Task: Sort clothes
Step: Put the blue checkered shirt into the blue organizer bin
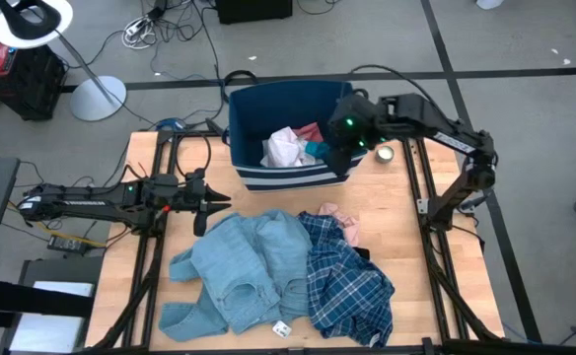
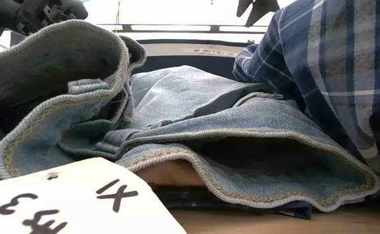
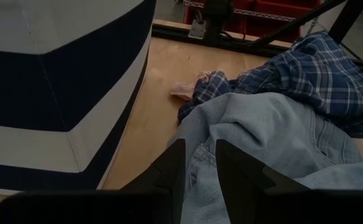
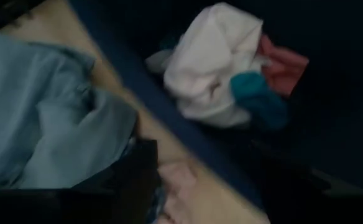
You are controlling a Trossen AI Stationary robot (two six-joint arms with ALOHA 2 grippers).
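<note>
Denim [image 2: 196,130] fills the low view right at the lens, a white tag [image 2: 60,201] in front of it, plaid shirt [image 2: 333,71] to the right.

Left to right on the table, high view: left gripper [image 1: 201,203] hovers above the table, just left of the denim pile [image 1: 239,271], fingers parted a little, nothing between them. Arm stretched flat along the left side, pointing at the pile. Plaid shirt [image 1: 347,276] lies right of the denim, overlapping it; a pink piece [image 1: 337,213] peeks out at its top edge.

Bin [image 1: 268,104] stands at the back, holding white [image 1: 286,148], red [image 1: 312,131] and teal [image 1: 318,149] items. Right gripper [image 1: 339,156] hangs over the bin's front right corner, jaws wide, empty. Looks like a drop just done. Arm elbows up from the right side and reaches in over the rim.

For a clean step: lift the right gripper straight up clear of the rim before swinging back, so no fabric drags out. Next pick, I'd take the plaid by a top fold, not where it tangles with denim.
</note>
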